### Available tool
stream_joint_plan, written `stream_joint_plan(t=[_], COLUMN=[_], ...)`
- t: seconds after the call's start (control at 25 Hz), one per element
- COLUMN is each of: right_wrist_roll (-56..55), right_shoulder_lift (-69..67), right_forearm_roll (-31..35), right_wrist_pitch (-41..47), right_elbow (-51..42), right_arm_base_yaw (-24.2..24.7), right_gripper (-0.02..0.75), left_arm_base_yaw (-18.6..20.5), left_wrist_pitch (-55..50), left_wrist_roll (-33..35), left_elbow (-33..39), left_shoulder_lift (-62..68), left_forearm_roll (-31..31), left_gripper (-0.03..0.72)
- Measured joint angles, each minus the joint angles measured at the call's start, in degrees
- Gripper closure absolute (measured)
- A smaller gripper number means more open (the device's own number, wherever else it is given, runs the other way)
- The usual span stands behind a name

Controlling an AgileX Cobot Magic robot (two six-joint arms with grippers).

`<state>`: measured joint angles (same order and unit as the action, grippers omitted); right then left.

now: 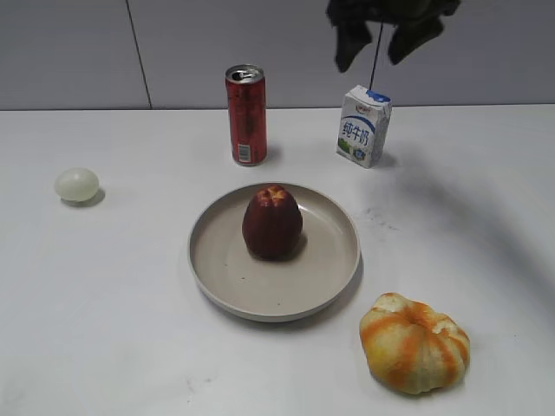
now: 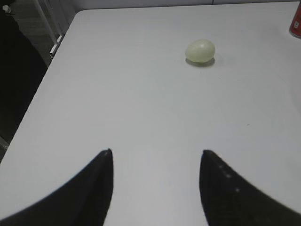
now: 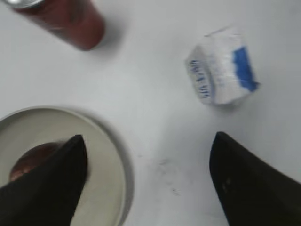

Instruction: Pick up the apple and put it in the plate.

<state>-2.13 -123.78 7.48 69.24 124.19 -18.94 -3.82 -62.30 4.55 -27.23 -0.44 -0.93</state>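
Note:
The dark red apple (image 1: 272, 222) stands upright inside the beige plate (image 1: 329, 269) at the table's middle. In the right wrist view the apple (image 3: 33, 160) shows partly behind the left finger, on the plate (image 3: 106, 160). My right gripper (image 1: 388, 39) is open and empty, high above the table behind the plate; its fingers (image 3: 148, 141) spread wide. My left gripper (image 2: 156, 153) is open and empty over bare table at the left; it is out of the exterior view.
A red can (image 1: 246, 114) and a white-blue milk carton (image 1: 363, 126) stand behind the plate. A pale egg-shaped thing (image 1: 76, 185) lies at the left, also in the left wrist view (image 2: 200, 50). An orange-white pumpkin-like fruit (image 1: 414, 343) sits front right.

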Motion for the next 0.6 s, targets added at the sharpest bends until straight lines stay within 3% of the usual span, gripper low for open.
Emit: stream_joint_plan(t=[0.28,0.6], right_wrist_roll=[-0.4,1.1], right_shoulder_lift=[7.6,20.9], right_forearm_roll=[-0.7,-0.9], right_wrist_pitch=[0.0,0.0], right_elbow=[-5.8,-22.3], right_arm_base_yaw=[10.3,11.5], right_gripper=[0.145,0.146], left_arm_base_yaw=[0.0,0.0], left_wrist_pitch=[0.0,0.0], left_wrist_roll=[0.0,0.0], left_elbow=[0.0,0.0], left_shoulder_lift=[0.0,0.0], left_forearm_roll=[0.0,0.0], left_gripper=[0.242,0.242])
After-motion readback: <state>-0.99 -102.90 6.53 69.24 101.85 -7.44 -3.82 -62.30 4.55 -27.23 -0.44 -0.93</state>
